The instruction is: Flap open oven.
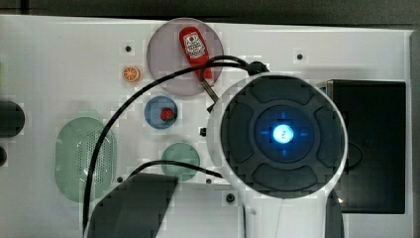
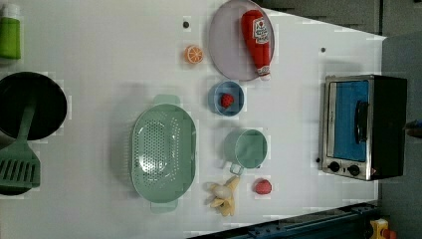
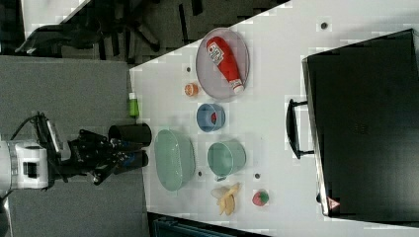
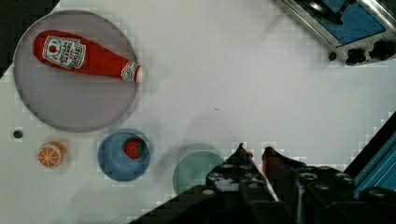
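The oven [image 2: 363, 127] stands at the left view's right, with a black top, a silver frame and a blue glass door. Its door is closed, the bar handle [image 3: 291, 129] standing out from the front. In the top view the oven [image 1: 369, 144] is partly covered by my arm's round wrist [image 1: 282, 133]. My gripper [image 4: 254, 151] hangs well above the table between the green cup [image 4: 196, 168] and the oven, apart from both. Its fingertips stand close together with nothing between them. The gripper [image 3: 121, 153] also shows in the right view, far from the handle.
A grey plate [image 2: 229, 45] holds a ketchup bottle [image 2: 259, 40]. Near it lie an orange slice [image 2: 194, 54], a blue bowl [image 2: 226, 98] with a strawberry, a green colander [image 2: 161, 152], a banana [image 2: 224, 194] and a strawberry [image 2: 262, 186]. A black pan [image 2: 30, 107] sits at the left view's left.
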You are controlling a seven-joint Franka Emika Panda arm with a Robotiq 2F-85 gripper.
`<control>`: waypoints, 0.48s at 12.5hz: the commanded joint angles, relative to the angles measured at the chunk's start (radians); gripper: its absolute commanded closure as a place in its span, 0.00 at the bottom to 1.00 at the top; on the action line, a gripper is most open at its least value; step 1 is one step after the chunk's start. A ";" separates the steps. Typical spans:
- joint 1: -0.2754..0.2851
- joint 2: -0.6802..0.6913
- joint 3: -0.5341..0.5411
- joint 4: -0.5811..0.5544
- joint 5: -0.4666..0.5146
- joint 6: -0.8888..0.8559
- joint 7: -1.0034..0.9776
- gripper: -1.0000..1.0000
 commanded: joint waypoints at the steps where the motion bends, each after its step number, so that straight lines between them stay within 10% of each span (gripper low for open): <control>1: -0.004 -0.004 -0.035 -0.028 -0.007 -0.002 -0.001 0.82; 6: -0.028 -0.004 -0.131 -0.104 -0.009 0.033 -0.459 0.82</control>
